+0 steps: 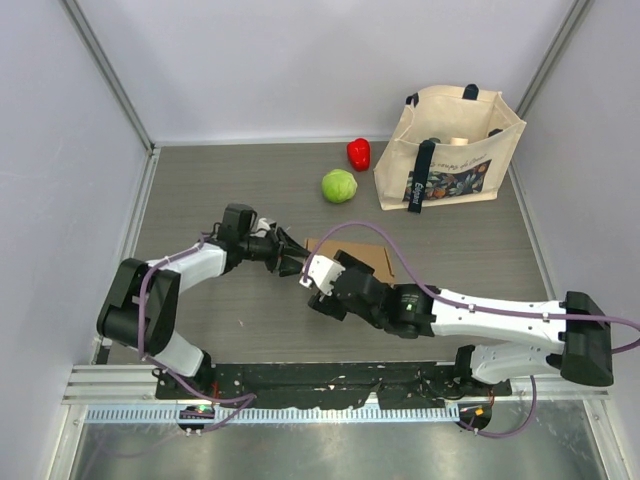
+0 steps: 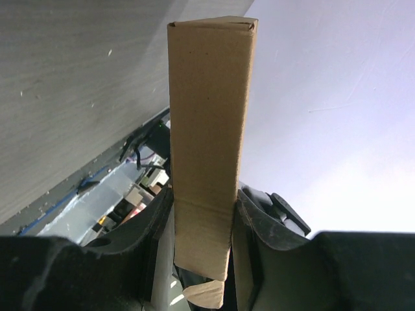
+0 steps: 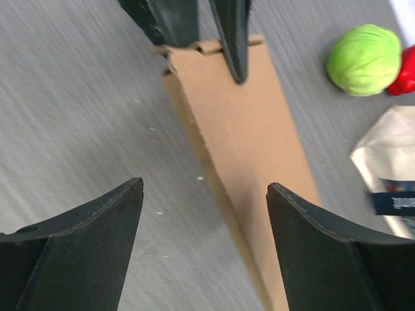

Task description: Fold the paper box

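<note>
The brown cardboard paper box (image 1: 368, 258) is held folded above the table's middle, partly hidden by my right arm. My left gripper (image 1: 292, 256) is shut on its left edge; in the left wrist view the box (image 2: 209, 116) stands as a narrow strip clamped between the two fingers (image 2: 202, 240). In the right wrist view the box (image 3: 249, 149) is held up ahead, with the left gripper's dark fingers (image 3: 233, 39) pinching its far end. My right gripper (image 3: 204, 188) is open and empty just above the box's near edge; it also shows in the top view (image 1: 318, 282).
A beige tote bag (image 1: 450, 150) stands at the back right. A green cabbage-like ball (image 1: 339, 185) and a red pepper (image 1: 359, 153) lie behind the box. Grey walls bound the table on the left, right and back.
</note>
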{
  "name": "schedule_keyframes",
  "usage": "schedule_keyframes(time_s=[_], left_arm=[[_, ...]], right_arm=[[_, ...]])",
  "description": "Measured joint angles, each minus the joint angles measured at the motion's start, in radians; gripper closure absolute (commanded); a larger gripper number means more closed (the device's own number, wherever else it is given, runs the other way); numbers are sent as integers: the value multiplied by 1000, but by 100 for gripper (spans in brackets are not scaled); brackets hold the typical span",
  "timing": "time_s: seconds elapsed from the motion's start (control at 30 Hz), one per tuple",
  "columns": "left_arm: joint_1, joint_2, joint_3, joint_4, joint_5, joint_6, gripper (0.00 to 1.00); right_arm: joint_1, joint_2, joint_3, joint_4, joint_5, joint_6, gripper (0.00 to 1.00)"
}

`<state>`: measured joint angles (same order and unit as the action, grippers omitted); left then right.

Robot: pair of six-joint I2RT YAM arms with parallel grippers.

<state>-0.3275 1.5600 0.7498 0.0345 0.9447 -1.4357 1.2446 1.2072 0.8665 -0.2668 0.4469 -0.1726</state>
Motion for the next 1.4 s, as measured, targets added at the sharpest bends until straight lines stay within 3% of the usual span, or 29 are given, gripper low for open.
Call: schedule_keyframes(time_s=[0.2, 0.5, 0.6, 0.63, 0.67, 0.73, 0.77, 0.93, 1.03, 1.17, 1.4], left_arm=[[7, -38, -32, -63, 37, -8, 85], [14, -80, -56, -96, 62, -43, 85], [14, -95, -57, -96, 61, -53, 70], [14, -98, -59, -95, 61, -54, 63], [14, -101, -61, -97, 61, -52, 51], [16, -104, -62, -104, 58, -42, 41], [16, -108, -60, -117, 50, -24, 34], [16, -181, -33, -255, -50, 183, 30], [16, -261, -19, -315, -145, 312, 32], [19, -424, -9, -389, -313, 493, 42], [5, -599, 24, -461, -462, 756, 43]], right_arm=[[0, 38, -32, 43, 94, -150, 20], [11, 45, -106, 135, 139, -241, 37], [13, 45, -119, 143, 140, -248, 47], [13, 45, -119, 146, 140, -246, 53], [13, 45, -119, 149, 140, -243, 56], [13, 45, -119, 148, 132, -233, 61], [13, 45, -119, 146, 117, -219, 62], [-13, 49, -91, 75, 20, -140, 68], [-63, 50, -50, 16, -82, -110, 67], [-159, 55, 11, -66, -239, -74, 67], [-286, 155, 110, -151, -388, -37, 67]])
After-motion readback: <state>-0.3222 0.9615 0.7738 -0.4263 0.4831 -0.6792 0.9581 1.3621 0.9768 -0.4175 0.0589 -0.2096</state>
